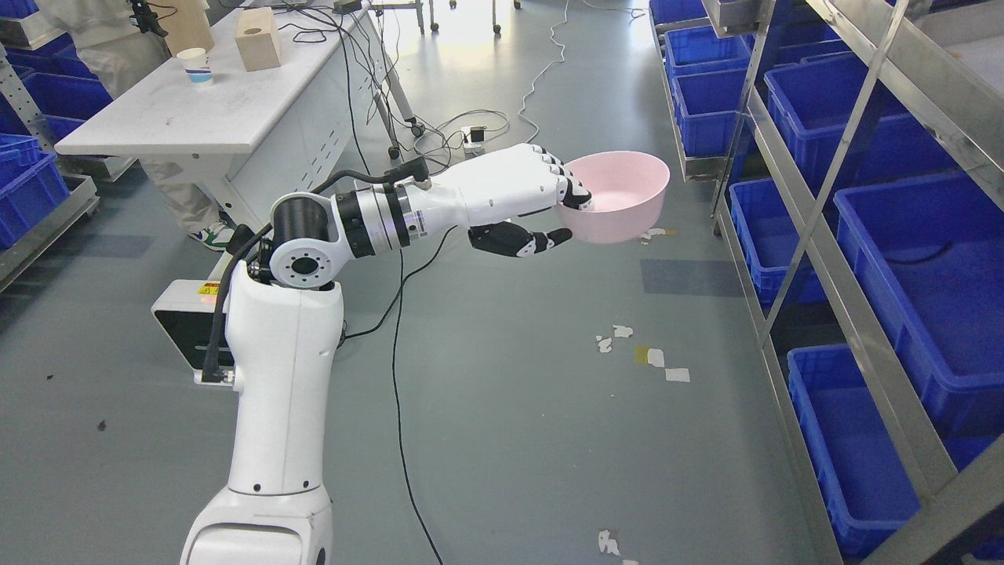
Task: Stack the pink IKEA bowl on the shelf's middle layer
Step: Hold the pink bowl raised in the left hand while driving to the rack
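A pink bowl [620, 196] hangs in the air above the grey floor, upright, left of the metal shelf [823, 196]. My left hand [566, 216] is shut on the bowl's near rim, fingers [569, 184] hooked over the edge into the bowl and the thumb [541, 239] pressed under its outer wall. The left arm reaches in from the lower left and stretches toward the right. The shelf stands along the right side, and its layers hold blue bins [925, 267]. My right arm does not show.
A white table [204, 118] at the upper left carries a paper cup [194, 64] and a wooden box [259, 38]; a person stands behind it. Black cables [400, 377] trail over the floor. More blue bins [27, 188] sit at the far left.
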